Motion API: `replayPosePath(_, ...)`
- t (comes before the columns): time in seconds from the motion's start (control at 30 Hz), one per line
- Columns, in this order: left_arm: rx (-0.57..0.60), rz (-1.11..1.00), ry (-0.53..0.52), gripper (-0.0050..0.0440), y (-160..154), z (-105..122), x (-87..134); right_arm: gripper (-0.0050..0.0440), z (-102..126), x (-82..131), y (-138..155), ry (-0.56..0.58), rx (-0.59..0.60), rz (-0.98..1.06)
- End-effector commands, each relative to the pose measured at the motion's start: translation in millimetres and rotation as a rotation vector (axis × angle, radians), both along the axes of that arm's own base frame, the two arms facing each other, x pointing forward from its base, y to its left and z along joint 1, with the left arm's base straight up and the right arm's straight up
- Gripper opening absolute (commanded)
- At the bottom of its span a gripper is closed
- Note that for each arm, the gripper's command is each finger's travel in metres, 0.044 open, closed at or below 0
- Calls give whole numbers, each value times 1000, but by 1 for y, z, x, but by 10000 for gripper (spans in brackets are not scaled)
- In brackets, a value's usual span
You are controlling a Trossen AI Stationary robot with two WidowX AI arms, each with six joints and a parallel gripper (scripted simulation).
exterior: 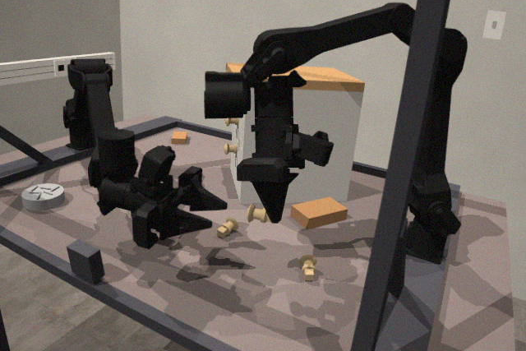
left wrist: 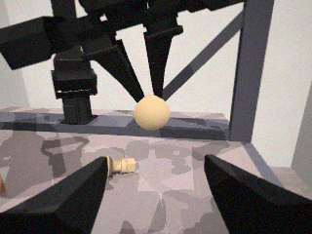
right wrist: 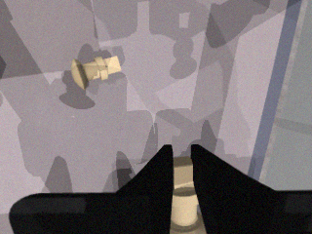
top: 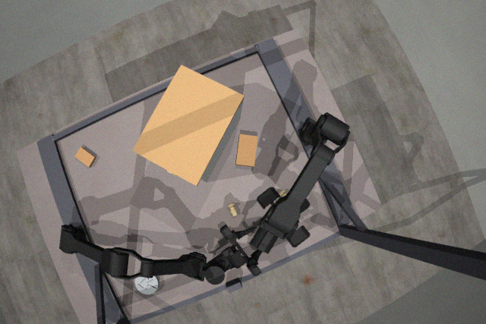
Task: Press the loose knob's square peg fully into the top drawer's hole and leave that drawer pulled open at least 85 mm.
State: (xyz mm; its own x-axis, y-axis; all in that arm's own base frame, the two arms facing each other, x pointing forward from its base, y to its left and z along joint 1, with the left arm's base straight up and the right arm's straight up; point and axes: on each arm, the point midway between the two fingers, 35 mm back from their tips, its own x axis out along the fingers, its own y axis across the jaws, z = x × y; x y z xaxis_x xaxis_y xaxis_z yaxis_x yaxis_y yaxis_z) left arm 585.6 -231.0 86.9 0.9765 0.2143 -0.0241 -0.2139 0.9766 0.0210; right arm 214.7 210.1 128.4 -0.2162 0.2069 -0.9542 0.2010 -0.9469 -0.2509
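Left gripper [top: 257, 240] [exterior: 219, 215] [left wrist: 156, 157] about two-thirds open; right gripper [top: 283, 216] [exterior: 274, 219] [left wrist: 150, 97] [right wrist: 181, 146] clamped on knob [exterior: 256, 214] [left wrist: 151, 112] [right wrist: 184, 209]

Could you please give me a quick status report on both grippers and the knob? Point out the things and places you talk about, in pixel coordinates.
Right gripper [exterior: 276, 217] [right wrist: 181, 146] shut on loose knob [exterior: 256, 214] [left wrist: 151, 112] [right wrist: 184, 210]. Left gripper [exterior: 219, 214] [left wrist: 157, 158] open, facing it. Two other knobs lying on tabletop.

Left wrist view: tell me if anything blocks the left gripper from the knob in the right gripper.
Nothing visible does. The held knob shows its round head unobstructed to the open left gripper.
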Motion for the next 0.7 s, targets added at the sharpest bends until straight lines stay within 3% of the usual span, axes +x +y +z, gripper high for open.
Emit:
replayPosePath(0.0, -42, 13, -74, 290, -1, 41, 6, 10, 9, 5, 3, -25, 26, 10)
replayPosePath(0.2, -31, 11, -56, 290, 2, 30, 13, 10, 9, 5, 3, -25, 27, 10)
replayPosePath(0.43, -31, 9, -59, 290, 10, 35, 48, 10, 9, 3, 2, -27, 24, 7)
replayPosePath(0.67, -31, 9, -60, 290, 12, 36, 58, 10, 9, 3, 2, -27, 24, 7)
